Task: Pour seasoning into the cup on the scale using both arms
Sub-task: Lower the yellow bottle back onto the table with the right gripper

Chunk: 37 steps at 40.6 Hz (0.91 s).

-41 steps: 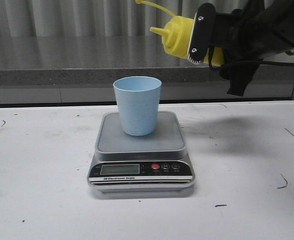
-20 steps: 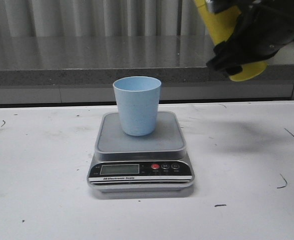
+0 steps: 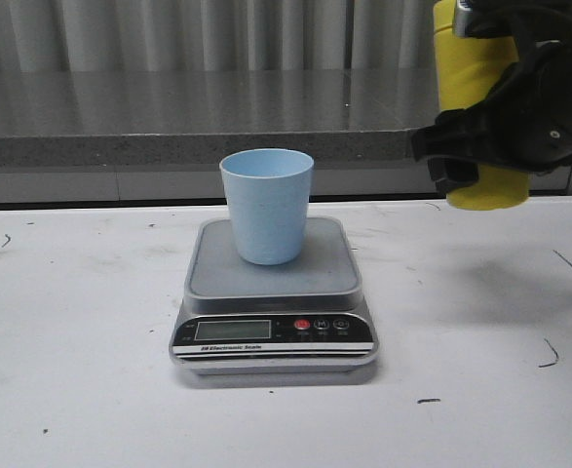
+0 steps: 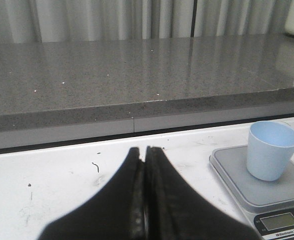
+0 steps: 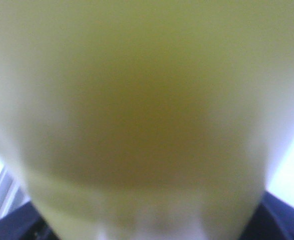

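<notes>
The pale blue cup [image 3: 266,205] stands upright on the grey scale [image 3: 310,281] at the table's middle; both also show in the left wrist view, cup [image 4: 271,157] on scale [image 4: 234,167]. The yellow seasoning bottle [image 3: 469,68] hangs upright in the air to the right of the cup and above it, its nozzle cut off by the frame's top. My right gripper [image 3: 482,138] is shut on its lower body. In the right wrist view the bottle [image 5: 147,115] fills the picture as a blur. My left gripper [image 4: 145,149] is shut on nothing, well above the table left of the scale.
A grey stone ledge [image 3: 169,117] runs along the back of the white table [image 3: 81,322], with a ribbed wall behind it. Small dark marks [image 3: 551,356] dot the table surface.
A second ago the bottle lay tilted with its nozzle pointing at the cup. It has since swung upright and shifted right, away from the cup. Cup, scale and left gripper are unmoved.
</notes>
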Available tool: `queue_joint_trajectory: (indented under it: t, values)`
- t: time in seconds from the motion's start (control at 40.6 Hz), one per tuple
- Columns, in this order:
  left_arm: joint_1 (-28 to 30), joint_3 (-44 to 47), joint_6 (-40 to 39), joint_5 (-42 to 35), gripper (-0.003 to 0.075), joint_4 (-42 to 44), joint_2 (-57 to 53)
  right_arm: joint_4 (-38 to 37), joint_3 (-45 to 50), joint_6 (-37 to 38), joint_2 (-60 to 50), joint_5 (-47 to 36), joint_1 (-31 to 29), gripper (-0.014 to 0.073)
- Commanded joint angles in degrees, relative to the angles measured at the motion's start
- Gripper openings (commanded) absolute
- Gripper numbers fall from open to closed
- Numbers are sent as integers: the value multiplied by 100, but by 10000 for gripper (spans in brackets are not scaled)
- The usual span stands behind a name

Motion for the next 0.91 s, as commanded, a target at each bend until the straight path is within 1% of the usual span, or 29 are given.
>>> queue_joint_trajectory:
  t: [0.0, 0.049, 0.148, 0.172, 0.197, 0.222, 0.271, 0.345, 0.493, 0.887]
  values:
    - [20, -155, -36, -490, -20, -53, 67, -1167, 132, 1018, -313, -899, -7, 237]
    - [20, -155, -36, -490, -20, -53, 67, -1566, 288, 1567, -313, -1140, -7, 237]
    - [20, -155, -36, -490, -20, -53, 67, -2662, 701, 2592, -313, -1912, -7, 237]
    - [20, -155, -36, -490, -20, -53, 67, -2805, 787, 2775, -306, -2091, -7, 237]
    - [20, -155, -36, -490, -20, -53, 67, -3143, 924, 2983, -306, -2323, -7, 237]
    - [20, -155, -36, -490, -20, -53, 67, -3318, 997, 3144, -292, -2489, -7, 237]
    - [20, -155, -36, -490, -20, -53, 67, -3591, 1133, 3301, -271, -2827, -7, 237]
    - [20, -155, -36, -490, -20, -53, 67, -3667, 1239, 3323, -203, -3128, -7, 237]
    - [20, -155, -36, -490, -20, -53, 67, -3667, 1246, 3313, 103, -3474, -18, 237]
    - [20, -155, -36, -490, -20, -53, 67, -3667, 1246, 3313, 1390, -5038, -18, 237]
